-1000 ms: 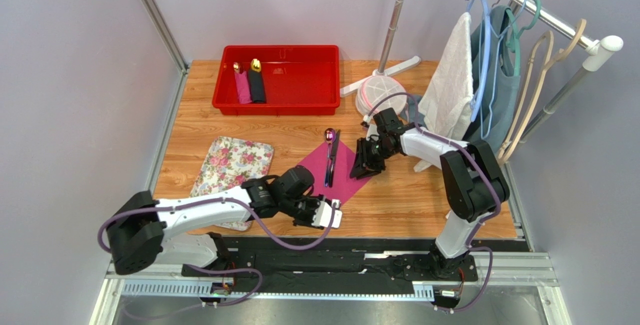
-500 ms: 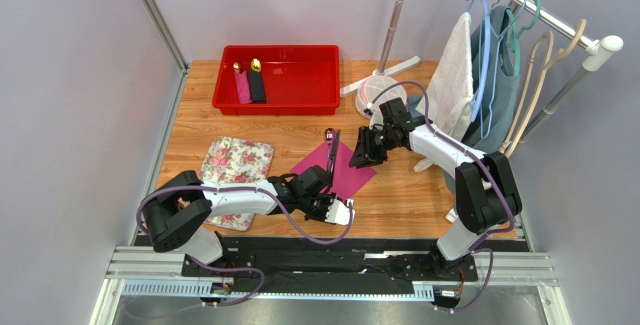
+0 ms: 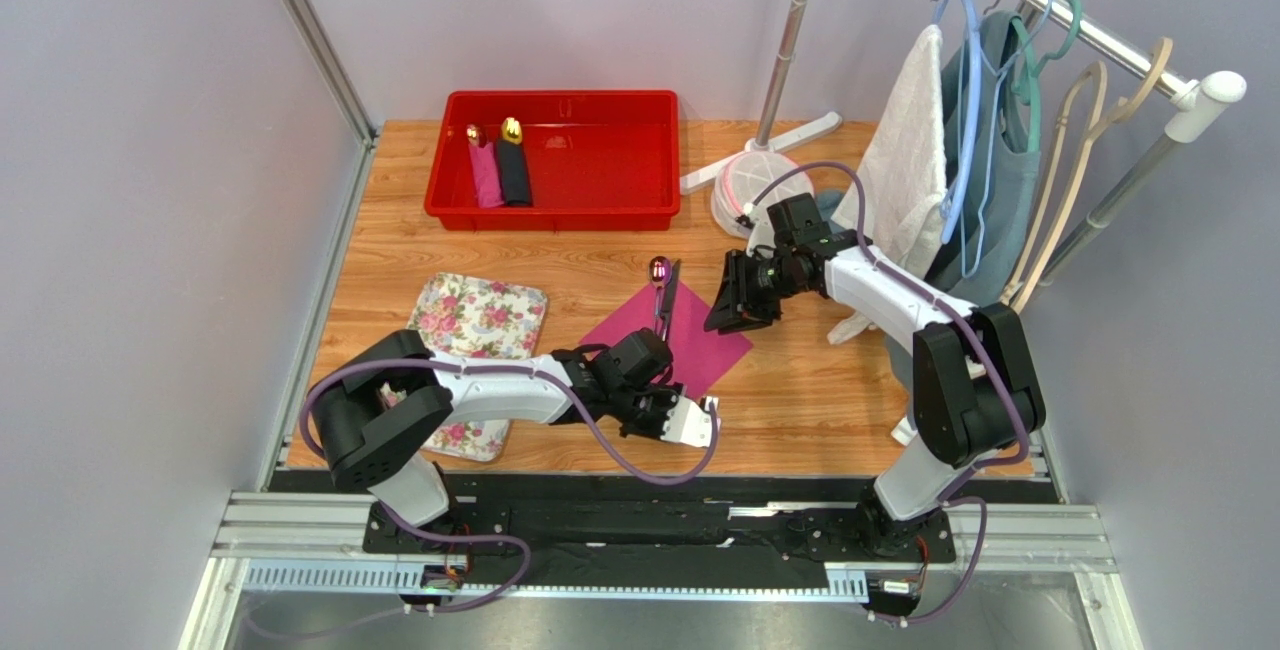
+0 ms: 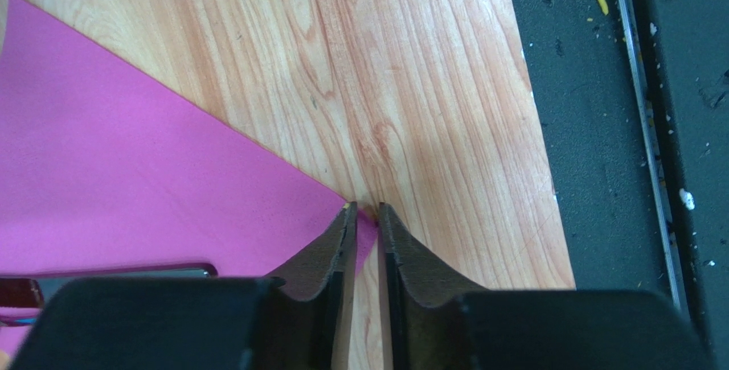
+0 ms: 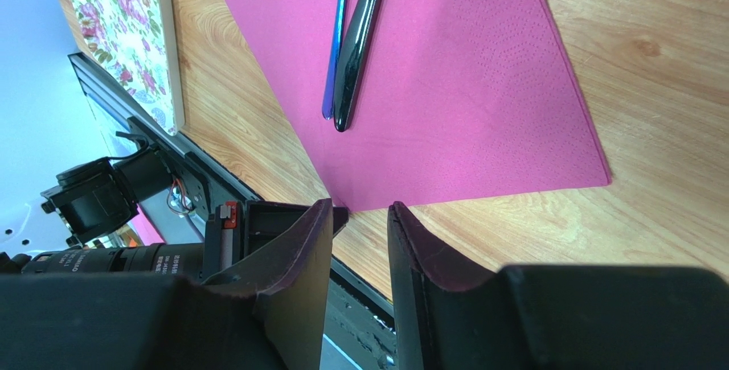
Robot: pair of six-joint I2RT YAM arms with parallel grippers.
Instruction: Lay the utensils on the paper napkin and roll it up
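The magenta paper napkin (image 3: 694,350) lies as a diamond on the wood table, also in the left wrist view (image 4: 128,165) and the right wrist view (image 5: 462,88). The black-handled utensils (image 3: 663,302) lie together down its middle, heads toward the far side (image 5: 353,37). My left gripper (image 3: 669,395) stands on the napkin's near corner. Its jaws (image 4: 365,216) are almost closed with the corner between them. My right gripper (image 3: 732,305) hovers by the napkin's right edge. Its jaws (image 5: 359,212) are a little apart and empty.
A red bin (image 3: 661,155) at the back holds a pink roll and a black roll of gold-headed cutlery. A floral cloth (image 3: 466,328) lies left of the napkin. A clothes rack with hangers and a white towel (image 3: 902,170) stands at the right. The black front rail (image 4: 599,131) runs close to the left gripper.
My left gripper has lowered onto the napkin's near corner. My right gripper has risen slightly. Napkin and utensils have not moved.
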